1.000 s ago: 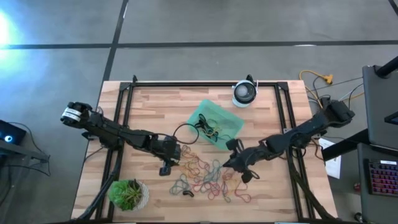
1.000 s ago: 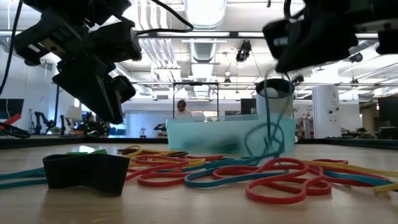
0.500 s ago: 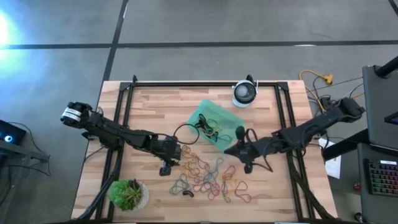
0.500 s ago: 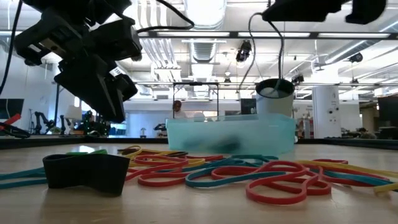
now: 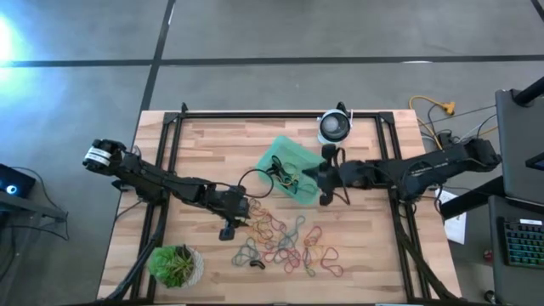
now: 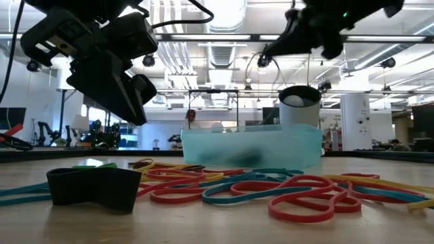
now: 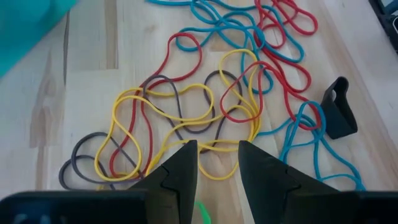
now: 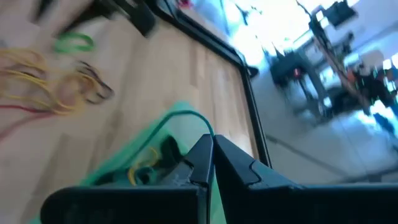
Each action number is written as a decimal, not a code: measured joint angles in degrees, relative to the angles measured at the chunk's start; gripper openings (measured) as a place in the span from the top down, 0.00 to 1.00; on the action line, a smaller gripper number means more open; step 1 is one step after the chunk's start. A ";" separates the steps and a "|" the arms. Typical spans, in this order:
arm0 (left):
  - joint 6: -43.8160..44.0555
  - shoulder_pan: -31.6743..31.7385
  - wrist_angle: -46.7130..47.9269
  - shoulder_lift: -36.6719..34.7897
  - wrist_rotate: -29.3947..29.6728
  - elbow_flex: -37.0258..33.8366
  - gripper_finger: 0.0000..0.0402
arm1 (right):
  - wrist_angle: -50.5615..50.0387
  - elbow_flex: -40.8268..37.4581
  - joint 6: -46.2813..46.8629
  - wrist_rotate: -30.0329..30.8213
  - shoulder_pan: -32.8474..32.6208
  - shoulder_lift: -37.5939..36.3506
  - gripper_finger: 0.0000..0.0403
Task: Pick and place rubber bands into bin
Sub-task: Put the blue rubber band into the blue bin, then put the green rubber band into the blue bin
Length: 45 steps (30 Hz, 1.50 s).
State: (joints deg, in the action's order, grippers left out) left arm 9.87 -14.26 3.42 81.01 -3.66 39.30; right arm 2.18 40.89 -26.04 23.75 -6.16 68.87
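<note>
Carrying a green band (image 8: 186, 118) to the bin (image 5: 293, 170), your right pincer (image 5: 325, 180) is clamped on it (bin just beneath). Next, release. Left pincer (image 7: 214, 165), part-open and empty, hovers over the surface's rubber bands (image 5: 285, 242).

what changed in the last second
The right gripper, jaws shut on a teal band, lifted it off the pile and swung it over the bin. The left gripper, the pile and the bin stayed put.
</note>
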 joint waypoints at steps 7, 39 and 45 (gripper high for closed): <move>-0.13 0.00 0.04 0.00 0.02 -0.03 0.75 | -1.33 -0.46 3.89 -0.20 5.01 2.16 0.98; -0.53 -0.01 2.84 -0.06 0.98 -2.02 0.75 | -9.17 -0.53 13.18 -19.19 6.69 5.50 0.66; 3.37 0.00 6.60 -0.05 1.05 -2.07 0.75 | -10.20 -0.54 16.19 -24.51 2.67 5.48 0.66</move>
State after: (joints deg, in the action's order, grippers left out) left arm 13.23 -14.26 10.02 80.96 -2.61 37.23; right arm -8.02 40.35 -9.85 -0.76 -3.50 74.35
